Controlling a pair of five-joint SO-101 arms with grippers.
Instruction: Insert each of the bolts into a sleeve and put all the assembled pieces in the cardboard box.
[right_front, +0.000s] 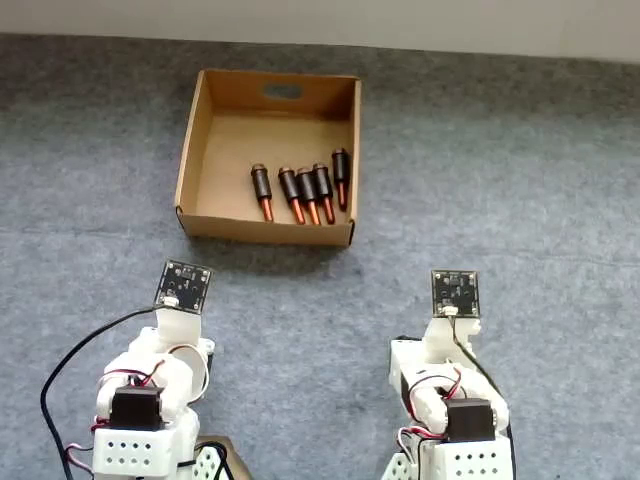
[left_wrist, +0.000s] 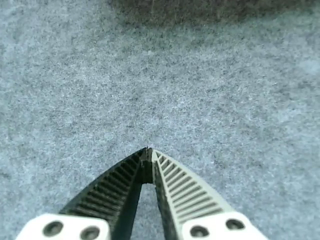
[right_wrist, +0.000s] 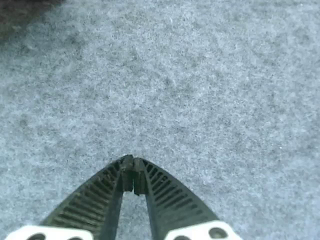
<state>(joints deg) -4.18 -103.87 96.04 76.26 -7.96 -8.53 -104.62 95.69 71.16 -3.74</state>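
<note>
Left hand (left_wrist: 148, 150): pressed together at the fingertips, nothing pinched, held low over the grey bench (right_front: 520, 180).
Right hand (right_wrist: 133, 160): likewise pressed together and empty, above bare bench.
Cardboard box (right_front: 190, 150): set ahead of both hands and apart from them, more nearly straight ahead of the left hand, ahead and inward of the right.
Assembled pieces (right_front: 309, 193): five are laid side by side inside the box, toward the wall nearest the hands, their copper-coloured bolt ends pointed back at the hands.
Progress: the task is judged complete, since no loose bolt or sleeve is seen on the bench.
Risk: if either hand were sent forward low, the near box wall could be struck, the light box shoved, and bolts shaken loose from their sleeves.
</note>
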